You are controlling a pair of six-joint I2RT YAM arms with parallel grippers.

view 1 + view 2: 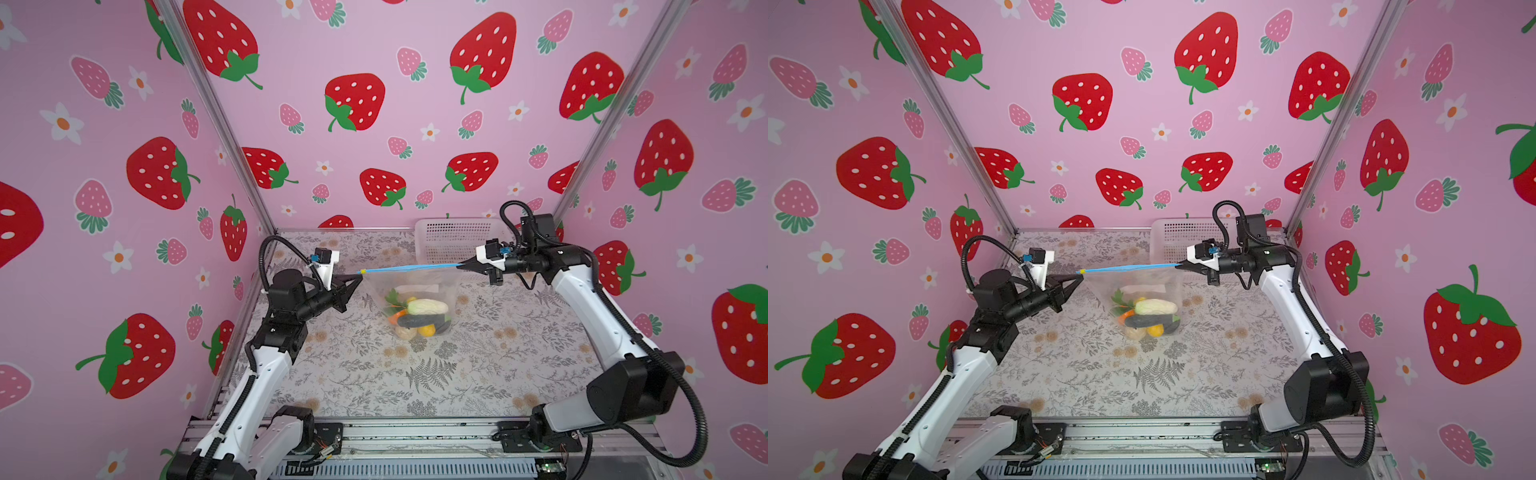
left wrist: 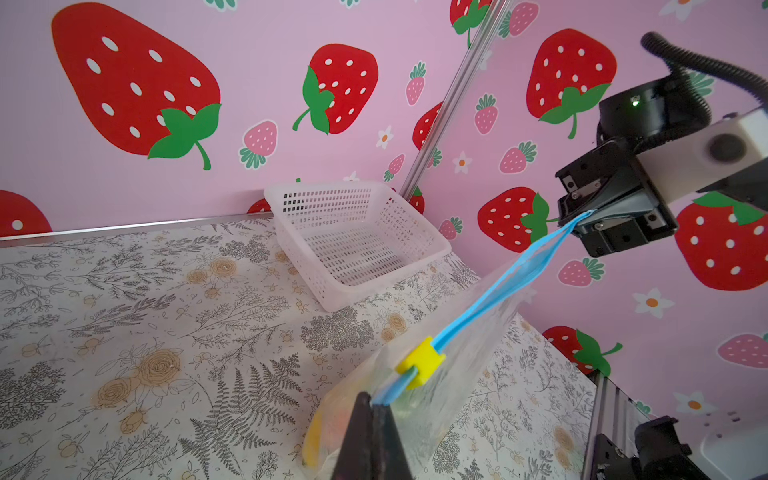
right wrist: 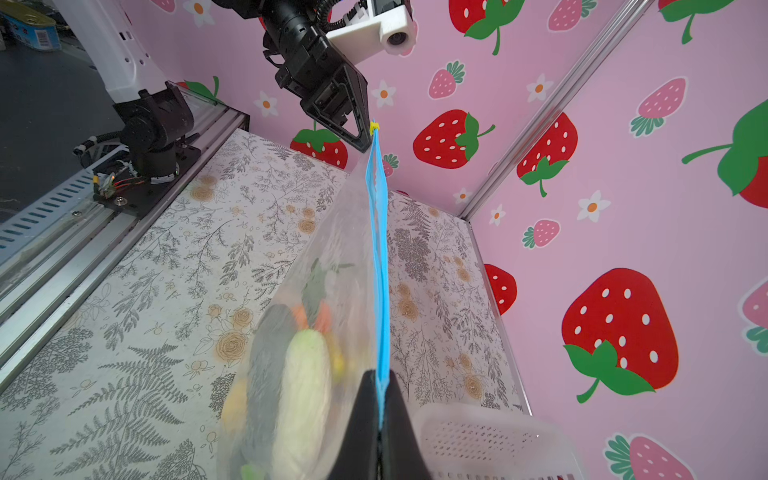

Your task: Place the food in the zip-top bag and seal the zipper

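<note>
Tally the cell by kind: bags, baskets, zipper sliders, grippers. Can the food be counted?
zip-top bag: 1
basket: 1
yellow slider: 1
grippers: 2 (left gripper, right gripper)
Total: 5
The food is piled in the bag, overlapping too much for a sure count.

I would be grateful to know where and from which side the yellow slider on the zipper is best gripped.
Probably pinch the yellow slider by its two flat side faces, coming from above. It straddles the taut zipper, which runs nearly level between the shut left gripper and right gripper, and the zip-top bag hangs beneath, blocking that side.
</note>
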